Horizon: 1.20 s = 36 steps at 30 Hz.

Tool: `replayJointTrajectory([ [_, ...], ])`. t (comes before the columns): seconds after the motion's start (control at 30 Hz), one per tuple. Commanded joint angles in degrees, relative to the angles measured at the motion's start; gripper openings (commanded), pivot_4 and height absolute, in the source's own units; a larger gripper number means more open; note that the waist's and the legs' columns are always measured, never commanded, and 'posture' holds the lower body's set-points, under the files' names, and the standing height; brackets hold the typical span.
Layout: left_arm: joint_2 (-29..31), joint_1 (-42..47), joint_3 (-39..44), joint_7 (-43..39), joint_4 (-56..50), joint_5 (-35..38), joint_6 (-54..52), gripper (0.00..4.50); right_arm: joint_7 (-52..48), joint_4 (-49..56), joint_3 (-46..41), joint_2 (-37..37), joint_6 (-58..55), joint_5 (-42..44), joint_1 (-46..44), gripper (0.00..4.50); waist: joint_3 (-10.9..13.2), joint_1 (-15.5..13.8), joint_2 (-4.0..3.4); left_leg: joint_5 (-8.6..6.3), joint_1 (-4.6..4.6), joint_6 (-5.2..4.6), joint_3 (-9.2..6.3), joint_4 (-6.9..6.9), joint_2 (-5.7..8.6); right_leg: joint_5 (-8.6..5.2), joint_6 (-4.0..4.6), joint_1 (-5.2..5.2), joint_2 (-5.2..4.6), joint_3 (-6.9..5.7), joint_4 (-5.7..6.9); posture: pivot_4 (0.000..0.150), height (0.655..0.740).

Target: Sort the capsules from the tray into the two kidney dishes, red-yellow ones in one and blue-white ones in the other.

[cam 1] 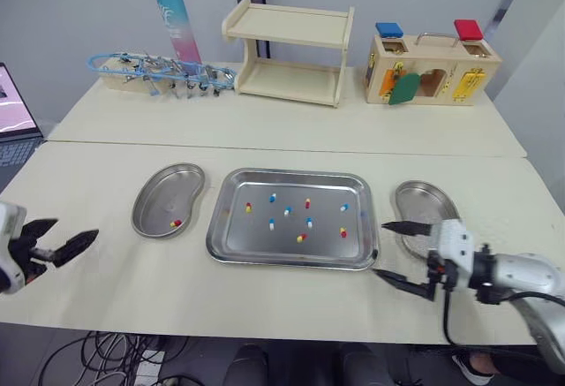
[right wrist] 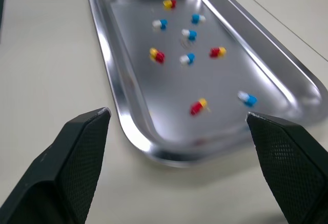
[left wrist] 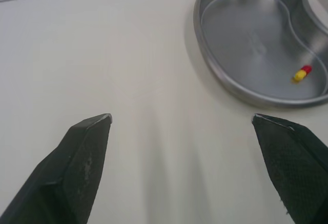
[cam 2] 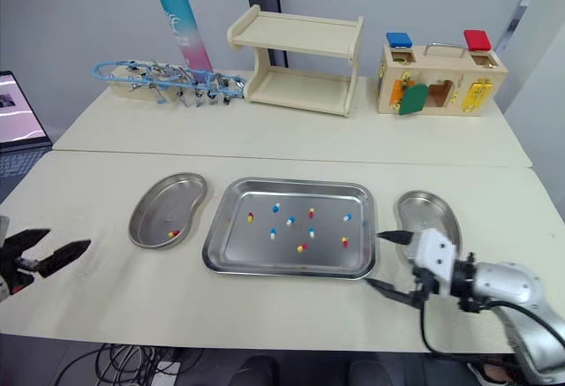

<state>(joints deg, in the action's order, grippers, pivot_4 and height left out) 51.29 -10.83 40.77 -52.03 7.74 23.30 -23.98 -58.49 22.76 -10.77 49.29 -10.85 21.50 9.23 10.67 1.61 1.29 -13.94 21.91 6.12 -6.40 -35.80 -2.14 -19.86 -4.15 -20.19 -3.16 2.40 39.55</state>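
We see our left gripper [cam 1: 76, 228] spread wide left of the kidney dish [cam 1: 163, 193] holding one red-yellow capsule [cam 1: 176, 223], and our right gripper [cam 1: 380, 247], equally wide, beside the tray [cam 1: 234, 240] at its near right corner.

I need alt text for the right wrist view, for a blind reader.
The open right gripper points at a steel tray on a pale table. In the tray lie four red-yellow capsules and five blue-white capsules.

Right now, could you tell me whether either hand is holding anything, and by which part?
Nothing is held. The left hand is open and empty, apart from the left dish; the right hand is open and empty beside the tray.
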Motion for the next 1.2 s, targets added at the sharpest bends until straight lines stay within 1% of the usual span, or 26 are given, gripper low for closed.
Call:
replayJointTrajectory([
  [0.03, -0.1, -0.8, 1.6, -0.5, 2.2, -0.6, 4.4, 4.46, -4.4, -5.3, -8.8, 3.9, 4.1, -0.3, 2.9, 4.50, 0.0, 0.0, 0.01, 0.00, 0.00, 0.00, -0.01, 0.00, 0.00, 0.01, 0.01, 0.00, 0.00, -0.01, -0.01, 0.150, 0.7400],
  [0.1, -0.9, -2.0, 1.7, -0.8, 3.3, -0.4, 6.0, 4.46, -7.5, -11.5, -12.7, 6.9, 6.4, -1.1, 4.5, 4.50, 0.0, 0.2, 0.01, 0.00, -0.02, 0.00, 0.01, 0.00, -0.01, 0.02, 0.02, 0.02, 0.00, 0.01, -0.02, 0.150, 0.7400],
  [0.17, -2.2, -3.1, 1.8, -0.5, 2.7, 0.4, 6.4, 4.46, -10.2, -19.6, -14.8, 10.1, 9.2, -2.2, 4.0, 4.50, 0.0, 0.2, 0.01, -0.01, -0.05, -0.01, 0.09, 0.01, -0.01, 0.02, 0.02, 0.04, 0.00, 0.06, -0.06, 0.150, 0.7400],
  [0.23, -3.5, -4.7, 1.7, -0.9, 1.7, 0.9, 6.6, 4.46, -11.9, -25.1, -14.7, 12.4, 10.5, -3.2, 2.3, 4.50, 0.0, 0.4, 0.01, -0.02, -0.06, -0.03, 0.13, 0.02, -0.02, 0.02, 0.02, 0.03, 0.00, 0.08, -0.07, 0.150, 0.7400],
  [0.33, -5.1, -6.6, 1.7, -0.6, -0.3, 1.5, 6.6, 4.46, -13.0, -29.6, -13.1, 13.9, 12.3, -4.4, -0.2, 4.50, 0.0, 1.0, 0.01, -0.02, -0.10, -0.03, 0.16, 0.05, -0.13, 0.04, 0.05, 0.03, 0.08, 0.09, -0.07, 0.150, 0.7400],
  [0.53, -8.0, -9.6, 2.0, 1.1, -3.3, 2.3, 6.4, 4.46, -14.2, -33.2, -10.1, 14.9, 13.1, -5.8, -5.6, 4.50, 0.0, 1.2, -0.02, -0.02, -0.09, -0.03, 0.17, 0.03, -0.13, 0.05, 0.06, 0.03, 0.08, 0.11, -0.07, 0.150, 0.7400],
  [0.73, -8.9, -11.3, 1.9, 1.5, -5.8, 3.0, 5.7, 4.46, -15.0, -33.2, -8.9, 15.2, 12.6, -6.2, -7.5, 4.50, 0.0, 1.3, -0.02, -0.02, -0.07, -0.03, 0.17, 0.03, -0.13, 0.05, 0.06, 0.04, 0.08, 0.11, -0.09, 0.150, 0.7400],
  [0.8, -8.8, -12.1, 2.0, 1.5, -6.6, 3.4, 5.3, 4.46, -15.2, -32.0, -8.8, 15.1, 12.3, -5.8, -7.8, 4.50, 0.0, 1.2, -0.02, -0.02, -0.07, -0.03, 0.18, 0.03, -0.12, 0.06, 0.05, 0.04, 0.08, 0.11, -0.09, 0.150, 0.7400],
  [0.87, -8.7, -13.1, 2.1, 1.3, -7.4, 3.8, 5.0, 4.46, -15.6, -28.2, -8.8, 14.7, 10.4, -4.3, -7.8, 4.50, 0.0, 1.2, -0.04, -0.02, -0.08, -0.03, 0.18, 0.03, -0.13, 0.06, 0.05, 0.04, 0.08, 0.11, -0.09, 0.150, 0.7400],
  [1.03, -9.5, -15.7, 1.9, 1.5, -10.7, 4.8, 3.6, 4.46, -14.4, -11.9, -6.5, 12.0, 0.8, 2.7, -7.6, 4.50, 0.0, 1.3, -0.07, -0.02, -0.08, -0.03, 0.17, 0.04, -0.15, 0.06, 0.05, 0.04, 0.09, 0.12, -0.08, 0.150, 0.7400],
  [1.1, -9.9, -16.3, 1.8, 1.8, -11.9, 5.2, 3.1, 4.46, -13.0, -7.0, -5.3, 10.6, -1.9, 4.4, -7.6, 4.50, 0.0, 1.3, -0.07, -0.02, -0.07, -0.02, 0.15, 0.04, -0.15, 0.06, 0.05, 0.05, 0.09, 0.10, -0.09, 0.150, 0.7400],
  [1.17, -10.3, -16.7, 1.8, 1.8, -13.1, 5.5, 2.5, 4.46, -10.7, -3.2, -3.9, 8.6, -4.0, 5.5, -8.1, 4.50, 0.0, 1.1, -0.05, -0.02, -0.04, -0.02, 0.15, 0.03, -0.14, 0.06, 0.05, 0.03, 0.08, 0.10, -0.11, 0.150, 0.7400],
  [1.2, -10.8, -17.2, 1.6, 1.9, -14.7, 5.9, 1.9, 4.46, -8.3, -0.3, -1.6, 5.9, -5.0, 6.2, -8.7, 4.50, 0.0, 1.0, -0.03, -0.02, -0.03, -0.02, 0.14, 0.03, -0.14, 0.06, 0.05, 0.03, 0.08, 0.09, -0.11, 0.150, 0.7400],
])
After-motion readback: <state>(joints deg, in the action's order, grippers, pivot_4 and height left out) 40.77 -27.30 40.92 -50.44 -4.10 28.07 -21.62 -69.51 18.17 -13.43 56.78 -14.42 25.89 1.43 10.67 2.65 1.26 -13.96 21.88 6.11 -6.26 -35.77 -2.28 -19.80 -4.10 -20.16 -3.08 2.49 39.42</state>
